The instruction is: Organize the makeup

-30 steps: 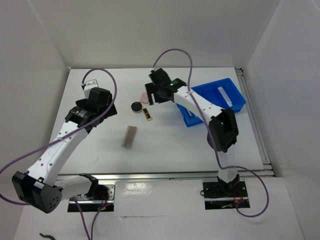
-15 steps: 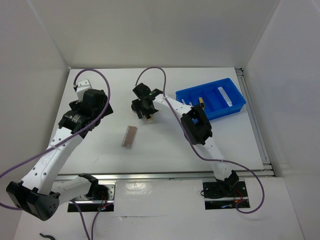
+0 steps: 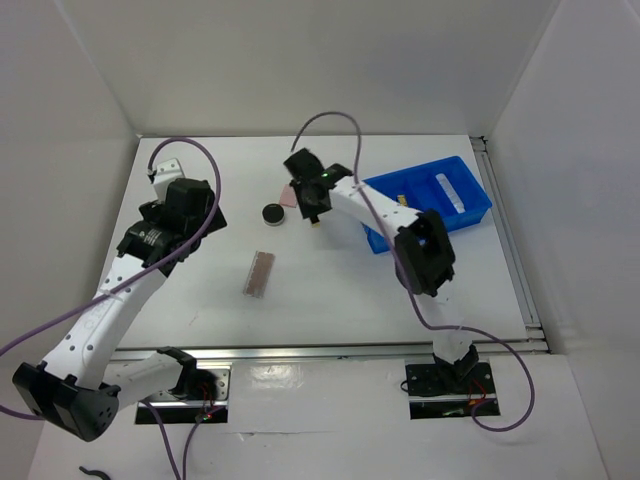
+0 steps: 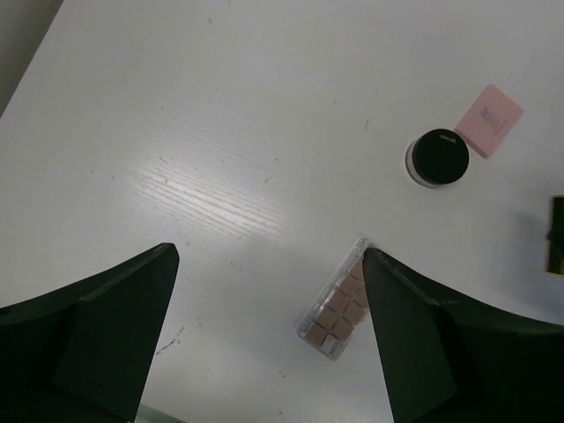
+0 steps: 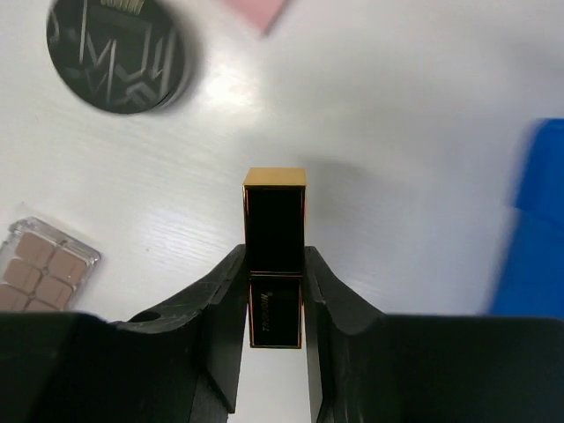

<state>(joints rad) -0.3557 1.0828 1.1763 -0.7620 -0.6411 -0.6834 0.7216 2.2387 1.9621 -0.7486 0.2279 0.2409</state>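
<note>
right gripper point(image 5: 275, 264): fingers clamped on the black-and-gold lipstick point(image 5: 275, 211), top centre of the overhead view, near the pink square pad point(image 3: 289, 194) and round black compact point(image 3: 271, 212). left gripper point(image 4: 269, 264): jaws wide apart, holding nothing, upper left. brownish-pink rectangular palette point(image 3: 260, 273): flat on the table point(image 3: 330, 300), centre. blue tray point(image 3: 477, 188): upper right.

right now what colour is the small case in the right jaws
The small rectangular case is black with gold edging; right wrist view.
</note>
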